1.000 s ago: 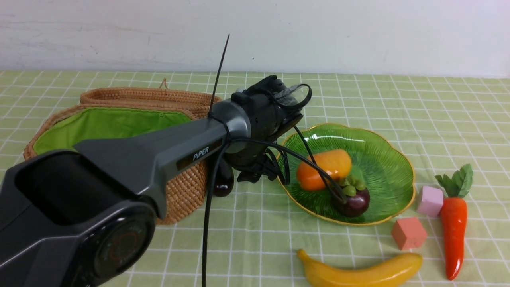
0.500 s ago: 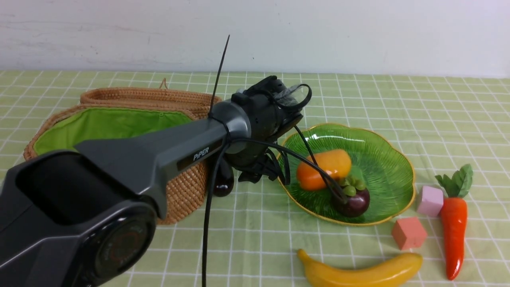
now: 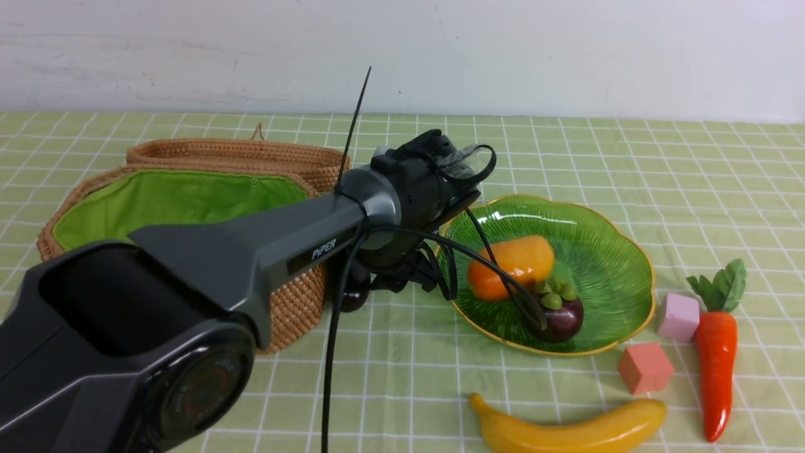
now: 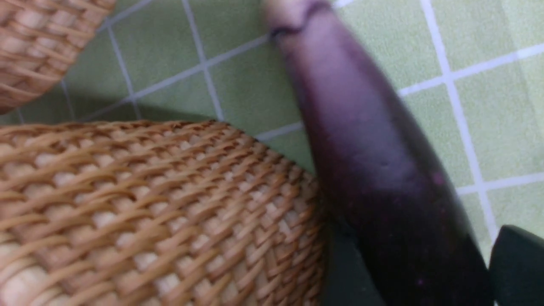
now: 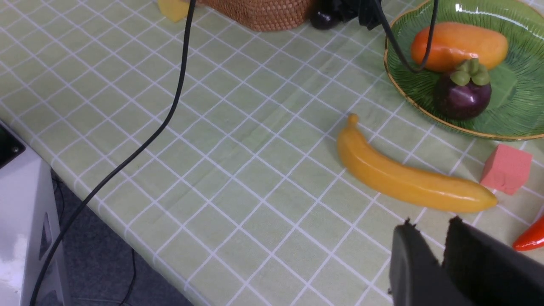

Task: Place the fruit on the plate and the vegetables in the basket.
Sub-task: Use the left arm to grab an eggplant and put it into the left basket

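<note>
Eggplant (image 4: 374, 170) lies on the cloth against the basket (image 4: 148, 204) wall, and the left gripper (image 4: 429, 272) has just narrowed its jaws around it without clearly clamping yet; lifting into the basket looks next. Right gripper (image 5: 429, 238), well away from the basket, sits nearly closed, empty.

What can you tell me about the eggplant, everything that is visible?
The eggplant is dark purple and glossy, long, with a paler cap end. In the left wrist view it lies between the two fingers of the left gripper; whether they already press on it cannot be told. It sits right beside the basket, against or nearly against the woven wall, over the green checked cloth. In the front view only its rounded end shows under the arm.
</note>
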